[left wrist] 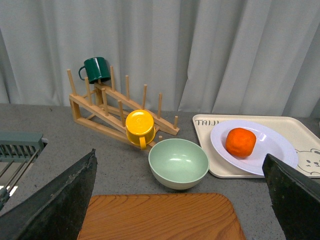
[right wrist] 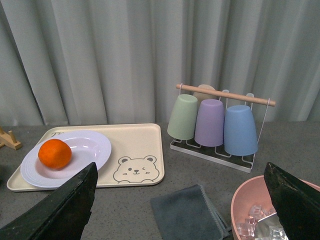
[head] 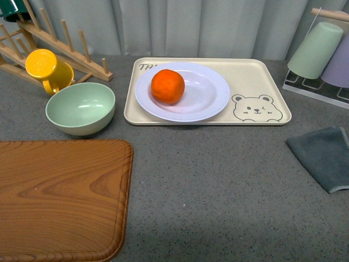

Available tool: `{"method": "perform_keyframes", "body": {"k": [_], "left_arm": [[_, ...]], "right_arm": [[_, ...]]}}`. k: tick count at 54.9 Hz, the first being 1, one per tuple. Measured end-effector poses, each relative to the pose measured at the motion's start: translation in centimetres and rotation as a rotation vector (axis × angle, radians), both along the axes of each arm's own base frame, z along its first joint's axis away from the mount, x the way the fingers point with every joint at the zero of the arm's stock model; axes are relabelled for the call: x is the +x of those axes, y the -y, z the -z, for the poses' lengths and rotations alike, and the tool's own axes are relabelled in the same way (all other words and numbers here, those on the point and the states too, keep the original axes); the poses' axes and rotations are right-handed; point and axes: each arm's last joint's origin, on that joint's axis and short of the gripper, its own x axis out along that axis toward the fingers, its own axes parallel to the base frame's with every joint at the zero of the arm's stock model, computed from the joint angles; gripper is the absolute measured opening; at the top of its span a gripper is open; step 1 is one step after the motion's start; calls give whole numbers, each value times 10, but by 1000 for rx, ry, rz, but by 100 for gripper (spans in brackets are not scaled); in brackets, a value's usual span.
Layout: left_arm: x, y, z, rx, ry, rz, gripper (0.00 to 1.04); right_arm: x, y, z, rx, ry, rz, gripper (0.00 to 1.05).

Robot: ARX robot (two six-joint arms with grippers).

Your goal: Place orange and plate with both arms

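Observation:
The orange (head: 167,86) rests on the left part of the white plate (head: 210,93), which lies on the beige bear tray (head: 256,82) at the back of the table. Both wrist views also show the orange (left wrist: 240,142) (right wrist: 54,153) on the plate (left wrist: 277,147) (right wrist: 90,147). Neither arm appears in the front view. My left gripper (left wrist: 182,200) is open, back above the wooden board (left wrist: 160,217), well short of the plate. My right gripper (right wrist: 182,202) is open too, over the grey cloth (right wrist: 187,212), with nothing between its fingers.
A pale green bowl (head: 80,107) and a yellow mug (head: 48,68) on a wooden rack (head: 65,46) stand left of the tray. A large wooden board (head: 60,196) fills the front left. Cups hang on a rack (head: 319,54) at the back right, and a pink bowl of ice (right wrist: 260,215) is at the right.

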Motion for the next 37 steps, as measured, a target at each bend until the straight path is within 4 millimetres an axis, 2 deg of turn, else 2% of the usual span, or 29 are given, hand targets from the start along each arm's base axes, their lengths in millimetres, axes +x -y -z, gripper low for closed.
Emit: {"method": "perform_keyframes", "body": {"k": [37], "left_arm": [[0,0,0,0,0,0,98]], "right_arm": [[0,0,0,-1,0,0,96]]}}
